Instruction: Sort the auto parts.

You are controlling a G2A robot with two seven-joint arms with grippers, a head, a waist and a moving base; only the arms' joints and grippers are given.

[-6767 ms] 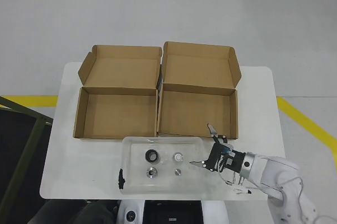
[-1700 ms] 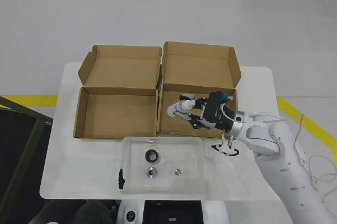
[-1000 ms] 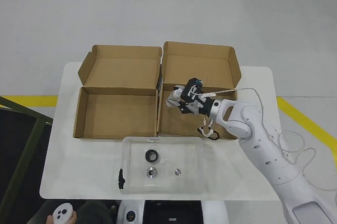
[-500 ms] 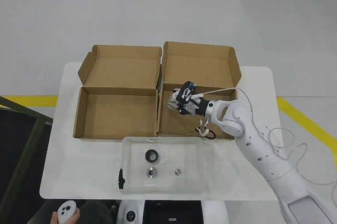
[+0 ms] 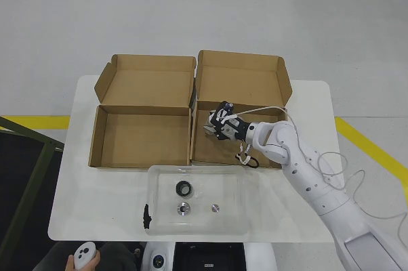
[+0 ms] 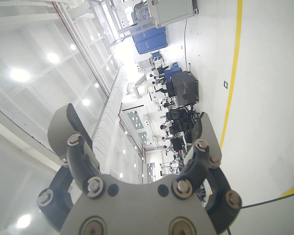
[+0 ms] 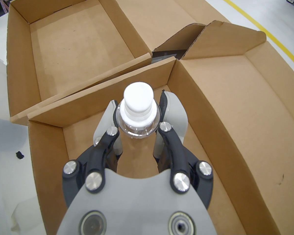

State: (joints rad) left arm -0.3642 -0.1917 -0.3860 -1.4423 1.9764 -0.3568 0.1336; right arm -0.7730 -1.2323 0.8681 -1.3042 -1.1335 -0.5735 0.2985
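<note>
A white table (image 5: 306,101) stands on a pale grey floor, and a yellow floor line (image 5: 377,149) runs off toward the right edge of the top view. Two open brown cardboard boxes sit side by side across the middle of that frame, lids folded back toward the top. These are the left cardboard box (image 5: 143,139) and the right cardboard box (image 5: 258,146), and their inner walls meet. Below them, at lower centre, lies a clear plastic tray (image 5: 234,196). It holds a black ring (image 5: 184,188) with a silver metal ring (image 5: 184,209) directly below it. To the right of that is a small silver round part (image 5: 216,208), too small to tell its kind.

The right gripper (image 5: 216,126) sits over the upper left corner of the right cardboard box, its arm coming in from the lower right of the frame. Its fingers are closed partway onto a white stepped plastic part (image 7: 138,99) with a clear collar. They grip the collar from both sides, and the white end points out beyond the fingertips toward the box corner. The part hangs well above the box floor.

The left gripper (image 6: 136,116) points roughly level across a bright hall, fingers spread wide with nothing between them.
</note>
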